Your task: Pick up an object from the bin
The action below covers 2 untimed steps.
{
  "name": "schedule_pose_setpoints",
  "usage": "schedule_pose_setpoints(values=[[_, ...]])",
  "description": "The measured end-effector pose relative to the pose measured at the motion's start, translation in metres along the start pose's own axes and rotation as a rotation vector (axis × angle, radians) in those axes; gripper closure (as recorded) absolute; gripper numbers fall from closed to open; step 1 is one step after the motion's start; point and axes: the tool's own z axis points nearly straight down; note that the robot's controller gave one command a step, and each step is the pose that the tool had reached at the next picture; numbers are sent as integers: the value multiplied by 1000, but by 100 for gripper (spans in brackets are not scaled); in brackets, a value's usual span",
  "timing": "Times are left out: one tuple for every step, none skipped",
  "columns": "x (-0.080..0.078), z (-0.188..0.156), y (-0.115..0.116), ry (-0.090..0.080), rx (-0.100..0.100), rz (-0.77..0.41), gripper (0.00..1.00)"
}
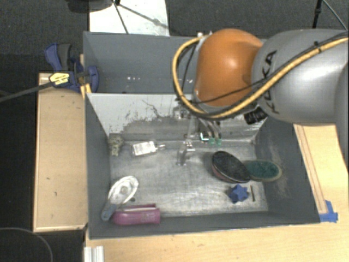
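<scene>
The jaws, open or closed I cannot tell, hang over the mid-back floor of the grey metal bin (180,190), just left of the dark oval brush (229,166), which is probably light, stiff and domed, best pinched across its narrow sides.

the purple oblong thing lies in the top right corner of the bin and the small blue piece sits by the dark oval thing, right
Not quite. The camera view shows the purple oblong thing in the lower left corner of the bin, against its front wall, not the top right. The rest holds: the small blue piece sits by the dark oval thing.
</scene>
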Motion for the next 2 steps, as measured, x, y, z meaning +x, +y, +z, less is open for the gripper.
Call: schedule_pose_setpoints(values=[[85, 69, -49, 7, 2, -54, 0], [78, 106, -144, -3, 4, -178, 0]])
